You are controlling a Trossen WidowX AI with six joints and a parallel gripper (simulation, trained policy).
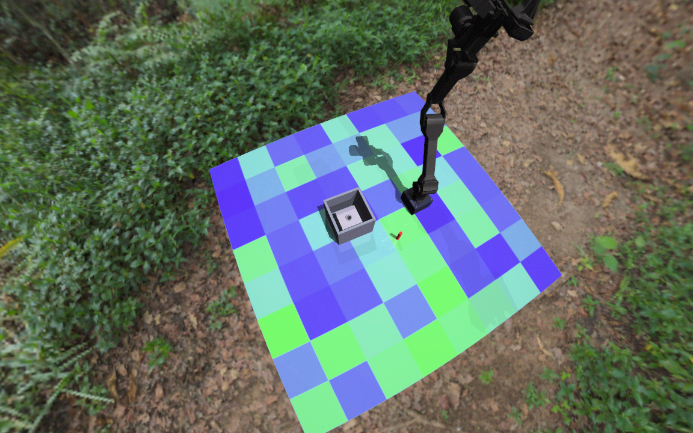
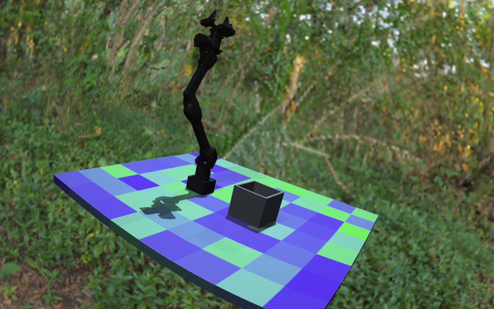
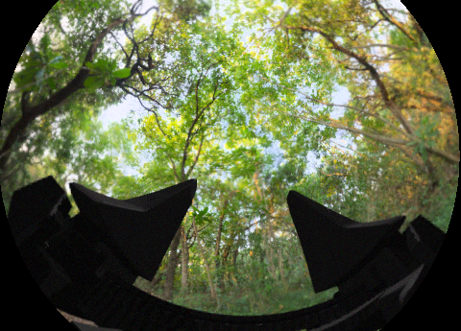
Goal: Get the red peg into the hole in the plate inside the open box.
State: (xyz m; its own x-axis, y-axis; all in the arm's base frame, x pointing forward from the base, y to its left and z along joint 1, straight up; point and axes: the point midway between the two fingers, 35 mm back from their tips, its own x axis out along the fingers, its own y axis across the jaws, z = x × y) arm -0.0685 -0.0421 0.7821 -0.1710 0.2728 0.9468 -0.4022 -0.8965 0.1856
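Checkered tabletop [image 1: 360,279] [image 2: 218,246] bears 1 red peg [image 1: 399,235], 1 open box [image 1: 357,231] [image 2: 247,207], 1 arm [image 1: 431,150] [image 2: 200,130].

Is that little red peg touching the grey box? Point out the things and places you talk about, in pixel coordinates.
Apart: in the top view, bare tabletop shows between the red peg [image 1: 399,235] and the wall of the open box [image 1: 357,231] [image 2: 247,207].
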